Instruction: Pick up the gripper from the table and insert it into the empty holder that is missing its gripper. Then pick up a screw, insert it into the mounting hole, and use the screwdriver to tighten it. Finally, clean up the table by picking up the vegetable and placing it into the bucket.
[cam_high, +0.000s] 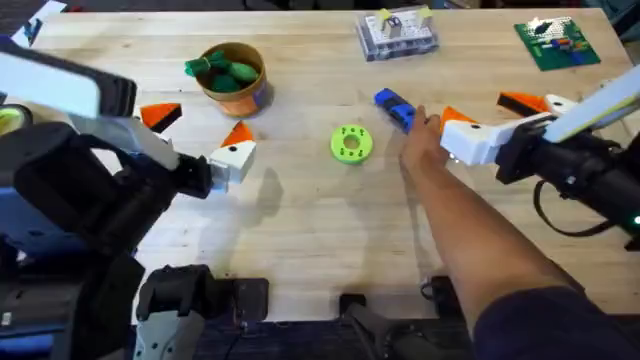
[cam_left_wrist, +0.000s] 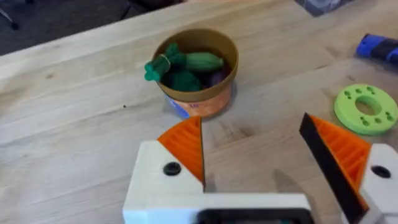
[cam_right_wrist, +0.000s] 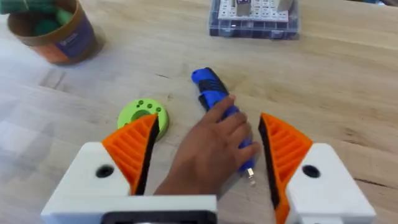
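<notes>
A person's hand (cam_high: 422, 135) reaches in from the front and grips the blue screwdriver (cam_high: 394, 108) lying on the table. In the right wrist view the hand (cam_right_wrist: 208, 152) and the screwdriver (cam_right_wrist: 214, 102) sit between the orange pads of my right gripper (cam_right_wrist: 208, 121), which is open. Overhead, that right gripper (cam_high: 492, 112) is just right of the hand. My left gripper (cam_high: 198, 128) is open and holds nothing, just in front of the orange bucket (cam_high: 235, 78). The bucket (cam_left_wrist: 199, 68) holds green vegetable pieces (cam_left_wrist: 186, 65). The loose gripper, the holder and an orange carrot are out of view.
A flat green disc with holes (cam_high: 351, 143) lies mid-table, left of the hand. A clear parts box (cam_high: 397, 32) stands at the back, a green circuit board (cam_high: 557, 42) at the back right. The person's forearm (cam_high: 490, 250) crosses the front right of the table.
</notes>
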